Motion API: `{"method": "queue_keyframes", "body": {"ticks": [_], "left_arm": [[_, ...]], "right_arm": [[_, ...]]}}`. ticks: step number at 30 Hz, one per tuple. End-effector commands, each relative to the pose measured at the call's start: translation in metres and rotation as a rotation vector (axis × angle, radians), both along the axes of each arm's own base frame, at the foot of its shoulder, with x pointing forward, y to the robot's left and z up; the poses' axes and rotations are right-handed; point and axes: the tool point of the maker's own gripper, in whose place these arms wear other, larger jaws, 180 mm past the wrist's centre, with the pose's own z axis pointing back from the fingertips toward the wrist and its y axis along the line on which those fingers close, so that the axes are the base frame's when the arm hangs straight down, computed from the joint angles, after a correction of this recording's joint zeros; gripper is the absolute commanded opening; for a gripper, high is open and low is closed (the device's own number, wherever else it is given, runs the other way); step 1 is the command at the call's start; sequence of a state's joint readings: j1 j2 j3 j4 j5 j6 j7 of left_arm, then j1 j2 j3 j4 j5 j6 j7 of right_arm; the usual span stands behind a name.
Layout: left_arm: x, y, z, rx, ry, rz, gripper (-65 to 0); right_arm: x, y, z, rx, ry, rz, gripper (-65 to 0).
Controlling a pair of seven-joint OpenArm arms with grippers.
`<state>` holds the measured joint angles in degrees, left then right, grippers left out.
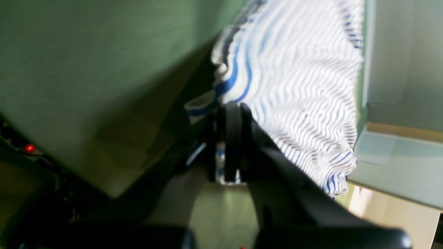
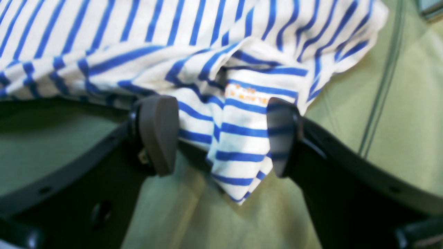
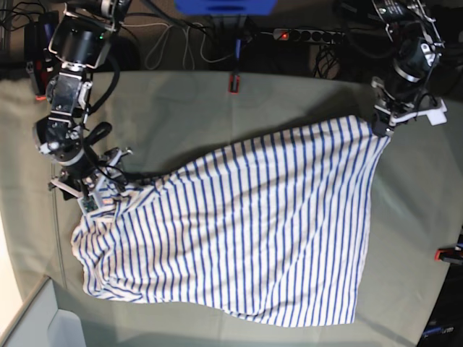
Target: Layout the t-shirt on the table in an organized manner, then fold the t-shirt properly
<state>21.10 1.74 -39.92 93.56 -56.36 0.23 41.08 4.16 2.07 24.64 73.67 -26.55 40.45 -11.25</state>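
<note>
The white, blue-striped t-shirt (image 3: 253,231) lies spread and creased on the grey-green table (image 3: 217,108), stretched towards the far right corner. There my left gripper (image 3: 382,129) is shut on the shirt's corner. In the left wrist view its fingers (image 1: 226,145) pinch the hem, and the t-shirt (image 1: 294,86) hangs away from them above the table (image 1: 69,52). My right gripper (image 3: 101,195) is at the shirt's bunched left edge. In the right wrist view it (image 2: 221,136) stands open, with a fold of the t-shirt (image 2: 138,41) lying between the wide-apart pads over the table (image 2: 398,121).
Red clamps sit at the far table edge (image 3: 234,82) and at the right edge (image 3: 447,254). A power strip (image 3: 304,34) and cables lie behind the table. The table's near left corner (image 3: 29,303) borders a pale box.
</note>
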Motion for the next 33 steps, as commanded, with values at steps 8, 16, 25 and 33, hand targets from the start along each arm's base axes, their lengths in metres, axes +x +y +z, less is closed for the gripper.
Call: {"method": "queue_keyframes", "body": {"ticks": [8, 16, 25, 33], "left_arm": [[-0.005, 0.009, 0.003, 0.019, 0.0, 0.01, -64.8], [-0.004, 0.01, 0.003, 0.024, 0.0, 0.01, -64.8], [-0.006, 0.022, 0.009, 0.04, -0.013, 0.039, -64.8], [-0.007, 0.023, 0.009, 0.042, -0.012, 0.04, -64.8]], "right_arm": [[0.004, -0.015, -0.009, 0.009, 0.018, -0.011, -32.2], [-0.019, -0.028, -0.012, -0.021, 0.033, -0.034, -65.0], [-0.087, -0.033, -0.007, -0.106, 0.062, -0.025, -65.0], [-0.121, -0.036, -0.023, -0.113, 0.135, -0.022, -49.1]]}}
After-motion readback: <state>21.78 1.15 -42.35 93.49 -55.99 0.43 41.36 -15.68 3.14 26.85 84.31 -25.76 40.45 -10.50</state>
